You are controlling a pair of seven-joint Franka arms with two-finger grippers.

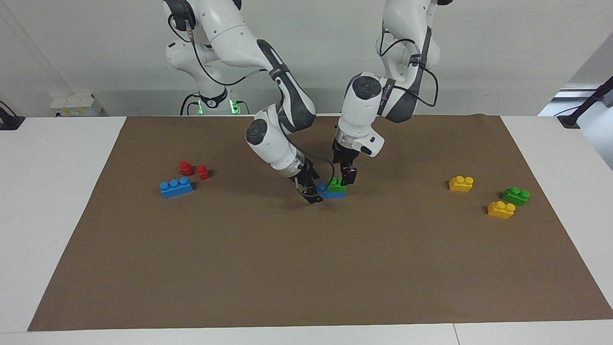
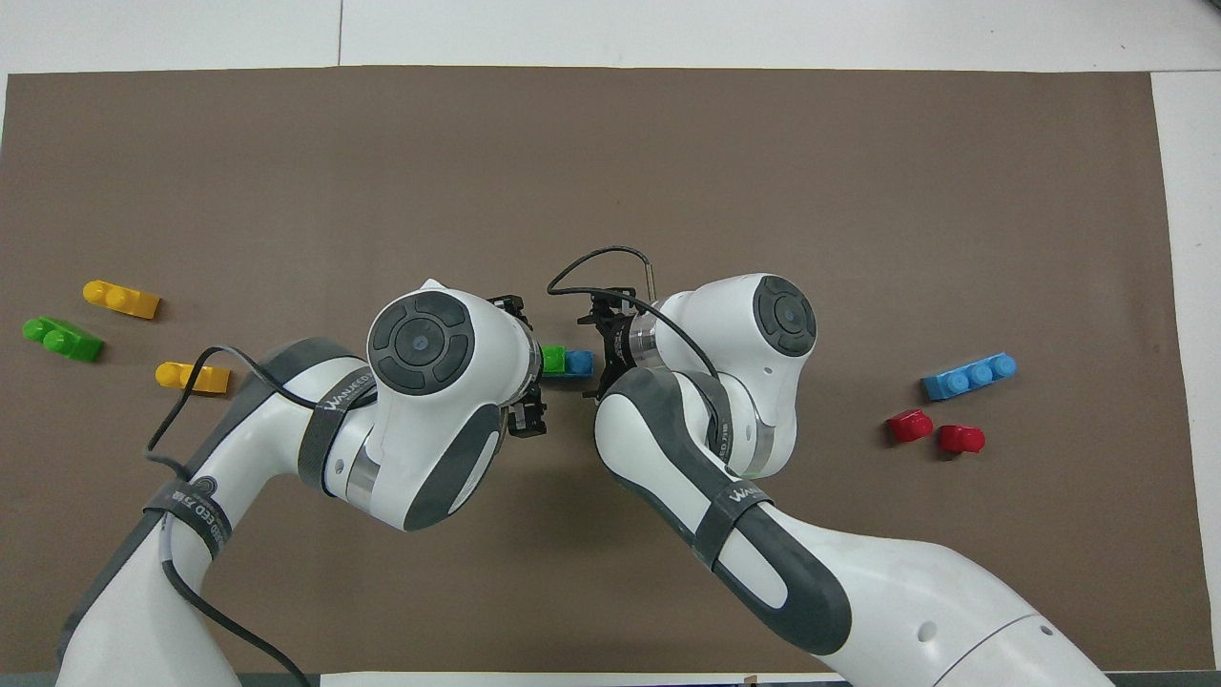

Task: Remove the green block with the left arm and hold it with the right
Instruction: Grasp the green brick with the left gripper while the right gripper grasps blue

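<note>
The green block is bright lime with two studs and sits on one end of a short blue brick mid-mat; it also shows in the overhead view. My left gripper is above the green block, open. My right gripper is low at the blue brick's free end, open, its fingertips right beside the brick. In the overhead view the left gripper and the right gripper face each other across the stack.
A long blue brick and two red pieces lie toward the right arm's end. Two yellow bricks and a darker green brick lie toward the left arm's end. All rest on the brown mat.
</note>
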